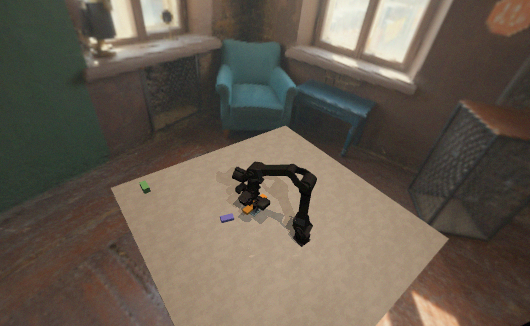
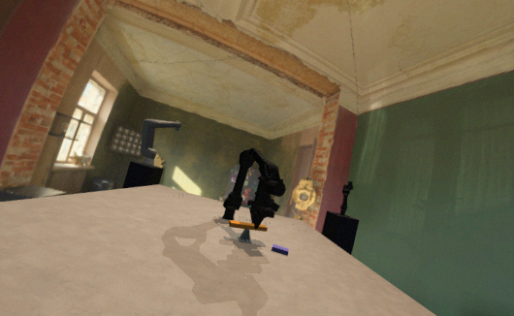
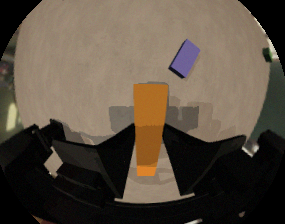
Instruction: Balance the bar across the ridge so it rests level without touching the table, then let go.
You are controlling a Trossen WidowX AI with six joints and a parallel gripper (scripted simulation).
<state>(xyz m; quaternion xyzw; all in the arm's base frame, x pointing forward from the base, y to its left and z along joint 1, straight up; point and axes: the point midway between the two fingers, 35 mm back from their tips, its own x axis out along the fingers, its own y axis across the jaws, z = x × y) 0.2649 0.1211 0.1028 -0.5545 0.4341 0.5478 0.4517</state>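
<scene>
Orange bar (image 1: 247, 210) (image 2: 239, 224) (image 3: 151, 107) is pinched in my claw (image 1: 254, 202) (image 2: 257, 226) (image 3: 147, 125) over the ridge (image 2: 244, 237); releasing off-balance could drop its exterior-view 3 o'clock end

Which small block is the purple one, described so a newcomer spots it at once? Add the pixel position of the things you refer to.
On the beige tabletop (image 1: 326, 280) (image 2: 98, 252) (image 3: 83, 60), find the orange bar (image 1: 247, 209) (image 2: 240, 225) (image 3: 151, 107) in the black arm's pincer (image 1: 255, 204) (image 2: 257, 227) (image 3: 147, 125). The small purple block (image 1: 227, 218) (image 2: 280, 250) (image 3: 185, 58) lies near it, flat on the table. Unlike the bar, it is short and ungripped.
</scene>
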